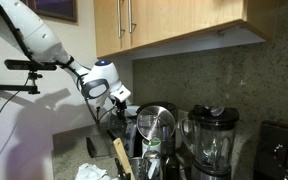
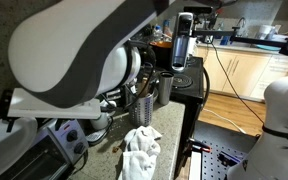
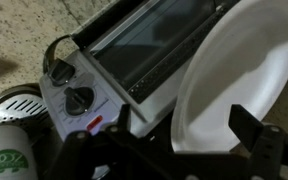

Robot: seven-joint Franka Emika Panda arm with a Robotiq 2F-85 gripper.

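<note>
Gripper [image 1: 117, 97] noted in an exterior view, hanging low at the end of the white arm [image 1: 44, 40], under the wooden cabinets [image 1: 174, 25] and just beside a steel strainer or lid [image 1: 156, 127]. A blender [image 1: 212, 140] stands further along; wooden utensils [image 1: 121, 158] and a crumpled cloth [image 1: 94, 172] lie nearer the lens. Jaw spread cannot be read from here, and the plate is not made out.

In an exterior view the arm [image 2: 74, 50] fills most of the picture and the gripper is hidden behind it. Cloth [image 2: 141, 150] seen on the counter [image 2: 169, 125], steel utensil holder behind.

Wrist view: gripper [image 3: 160, 140] seen with jaws standing wide apart, nothing held between them. A white plate [image 3: 239, 80] is the nearest thing, its rim passing close to one dark finger [image 3: 249, 130]; contact cannot be confirmed. The plate overlaps the corner of a toaster oven [image 3: 134, 50] with knobs [image 3: 77, 98]; whether it rests on it or leans against it cannot be told. A green-labelled can [image 3: 9, 158] sits off to the side.

Handling, as judged: plate taken to be light, thin and stiff, with a smooth face likely to slip in a shallow pinch. Material is not settled, so brittleness is to be allowed for. It is best taken at the raised rim on the near edge, one finger above and one beneath, the pinch set well in from the lip so that tilt is kept down
</note>
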